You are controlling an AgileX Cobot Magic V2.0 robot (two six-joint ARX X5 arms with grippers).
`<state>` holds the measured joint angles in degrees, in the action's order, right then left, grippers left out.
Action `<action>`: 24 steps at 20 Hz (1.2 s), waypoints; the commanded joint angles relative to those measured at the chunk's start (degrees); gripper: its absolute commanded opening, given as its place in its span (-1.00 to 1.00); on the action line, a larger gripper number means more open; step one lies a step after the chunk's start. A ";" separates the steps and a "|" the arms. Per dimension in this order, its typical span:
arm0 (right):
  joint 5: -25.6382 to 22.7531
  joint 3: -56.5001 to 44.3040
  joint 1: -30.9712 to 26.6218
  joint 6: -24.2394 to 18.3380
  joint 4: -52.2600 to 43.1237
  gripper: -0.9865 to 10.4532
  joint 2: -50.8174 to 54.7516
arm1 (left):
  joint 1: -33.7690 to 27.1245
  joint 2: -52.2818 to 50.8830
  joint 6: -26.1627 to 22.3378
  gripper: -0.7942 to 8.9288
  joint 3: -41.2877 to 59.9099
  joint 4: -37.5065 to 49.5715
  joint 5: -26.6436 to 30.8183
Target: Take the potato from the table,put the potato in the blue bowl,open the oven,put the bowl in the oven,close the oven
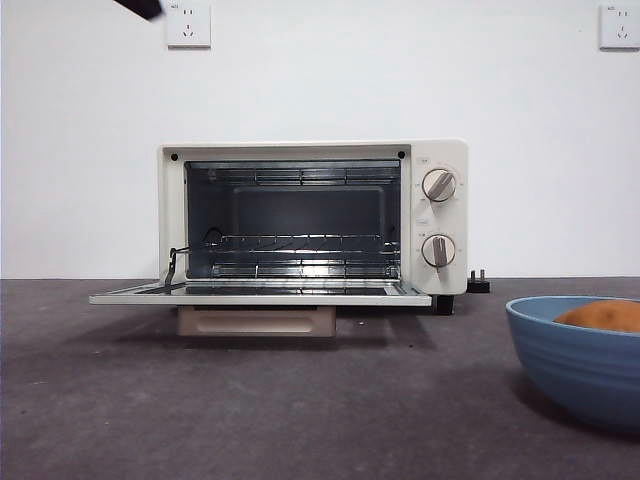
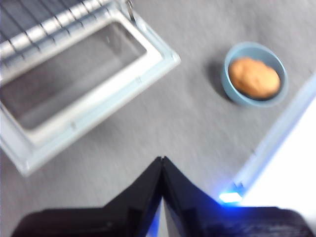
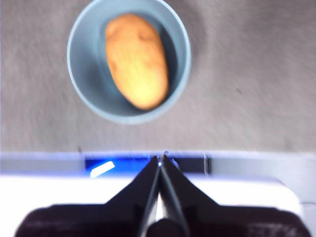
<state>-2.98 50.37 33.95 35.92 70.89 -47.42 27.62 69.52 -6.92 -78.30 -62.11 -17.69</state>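
Nearest my front camera, the blue bowl [image 1: 580, 360] sits on the table [image 1: 250, 420] at the right edge with the potato [image 1: 605, 316] inside, while the oven [image 1: 312, 220] stands behind with its door [image 1: 260, 294] dropped flat. From the left wrist I see the left gripper [image 2: 162, 160] pressed together and holding nothing above bare table, the open door and the bowl well apart. From the right wrist, the right gripper [image 3: 160, 159] is likewise pressed together and empty, hanging high near the bowl with its potato
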 commanded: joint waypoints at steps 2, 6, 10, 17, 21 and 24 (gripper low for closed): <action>-0.07 -3.32 -3.06 2.93 -4.92 -0.59 -2.14 | 0.09 -3.58 -1.64 -0.85 0.26 -4.22 -0.28; 0.70 -3.50 -8.98 -0.63 -8.35 -0.33 -7.89 | 0.09 -7.65 -2.75 -0.85 0.26 -8.79 -0.33; 2.69 -3.50 -13.55 -4.33 -12.33 -0.33 -14.01 | 0.09 -10.01 -2.73 -0.85 0.26 -10.86 -0.70; 2.99 -3.50 -16.06 -6.40 -16.09 -0.34 -23.37 | 0.09 -11.91 -2.73 -0.85 0.26 -11.41 -0.70; 3.02 -3.50 -16.06 -6.54 -17.03 -0.40 -26.71 | 0.09 -12.11 -3.08 -0.85 0.26 -13.27 -0.70; 2.69 -3.50 -16.06 -6.62 -17.38 -0.85 -27.08 | 0.09 -13.18 -3.37 -0.85 0.26 -13.31 -0.70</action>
<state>-0.14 47.57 17.93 29.93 53.82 -74.24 27.62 56.71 -9.43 -78.30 -75.42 -18.17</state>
